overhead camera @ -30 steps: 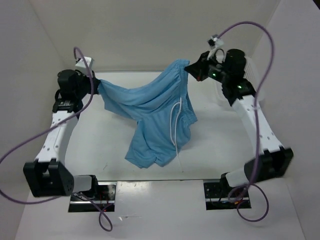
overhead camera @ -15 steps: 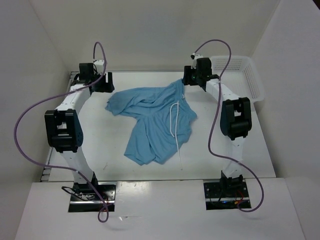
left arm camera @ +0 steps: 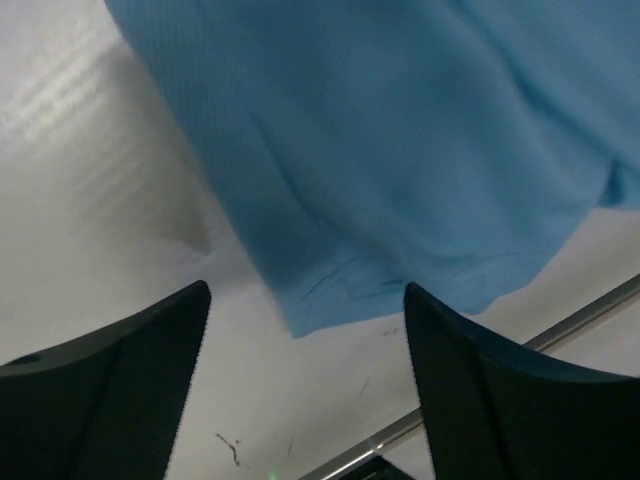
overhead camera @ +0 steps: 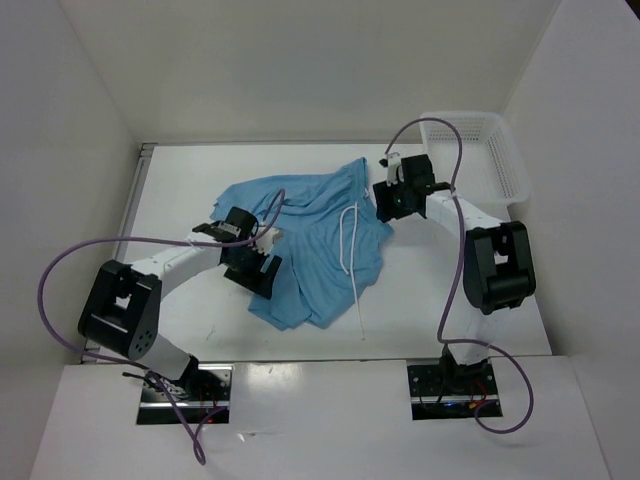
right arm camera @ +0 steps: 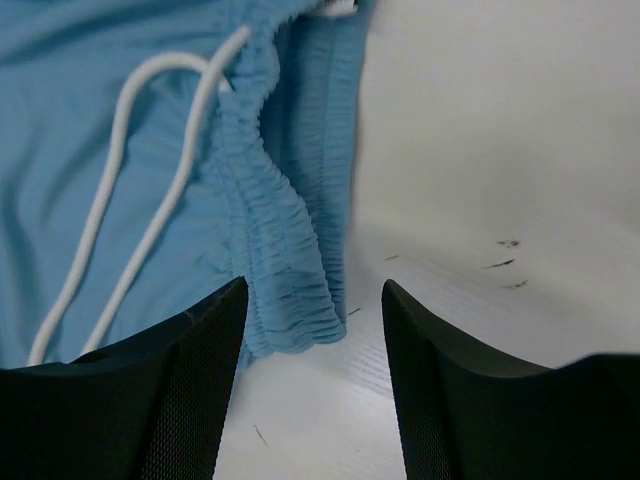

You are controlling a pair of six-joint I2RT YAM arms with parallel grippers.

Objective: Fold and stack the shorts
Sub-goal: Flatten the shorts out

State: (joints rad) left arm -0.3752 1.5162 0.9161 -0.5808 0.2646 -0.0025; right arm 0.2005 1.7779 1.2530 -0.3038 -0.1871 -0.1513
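The light blue shorts (overhead camera: 315,235) lie crumpled on the white table, with the white drawstring (overhead camera: 350,255) trailing toward the front. My left gripper (overhead camera: 265,278) hovers open over the left leg. In the left wrist view the leg's hem corner (left arm camera: 320,300) lies just beyond the left gripper (left arm camera: 305,385), showing between the fingertips. My right gripper (overhead camera: 386,205) stands open at the right end of the waistband. The right wrist view shows the gathered waistband (right arm camera: 285,280) and the drawstring (right arm camera: 150,200) just ahead of the right gripper (right arm camera: 315,390), and nothing is held.
A white mesh basket (overhead camera: 497,150) stands at the back right corner. White walls close in the table on three sides. A metal rail (left arm camera: 560,325) runs along the table's front edge. Purple cables loop from both arms.
Both grippers have opened and let go of the shorts, which lie crumpled on the table. The left arm swung from the far back left to the near left leg. The right gripper moved down and toward the front.
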